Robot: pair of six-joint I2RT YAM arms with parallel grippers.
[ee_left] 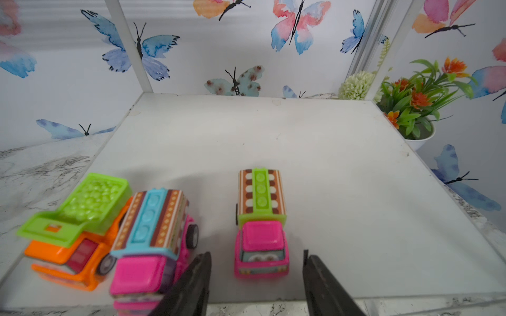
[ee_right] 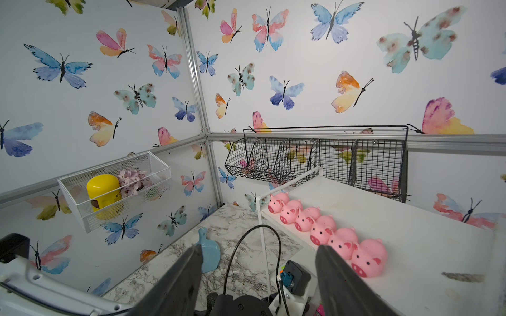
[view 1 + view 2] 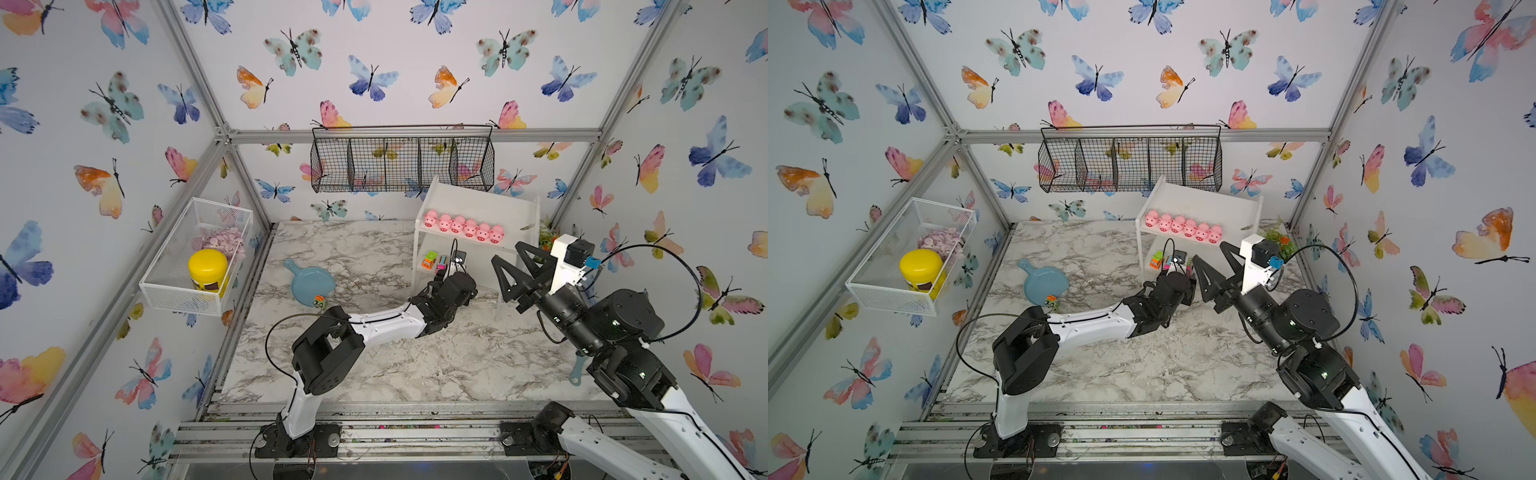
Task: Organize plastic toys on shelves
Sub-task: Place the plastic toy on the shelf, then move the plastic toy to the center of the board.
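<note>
The bench [image 3: 374, 374], a smooth slab printed with grey-veined marble, carries the shelves [image 3: 478, 199], a white two-tier unit of flat matt boards on thin post legs. Everything below is placed from that unit.

The right pincer [image 2: 258, 247] hangs in front of the shelves at top-board level, its black tapered jaws wide and empty. It is probably parked there to leave the lower tier free for the other arm.

The left pincer [image 1: 255, 255] reaches in at the front edge of the lower board. Its jaws are spread either side of a truck and touch neither flank, so nothing is gripped.

The blue dish [image 3: 309, 284], flat, pan-shaped and handled, lies well apart from the shelves.

Six pigs [image 3: 463, 226], glossy and rounded with snouts outward, line the top board's front edge, seemingly sorted by kind.

On the lower board, the pink truck with a green tank [image 1: 261, 227] stands square between the jaws. Near it, the pink truck with a blue tank [image 1: 153, 240] touches the orange truck [image 1: 76, 232] with its pebbled green tipper. All are boxy, shiny hard plastic.

A stray truck [image 3: 319, 301] sits just beside the dish, off the shelves, so the job looks unfinished.
</note>
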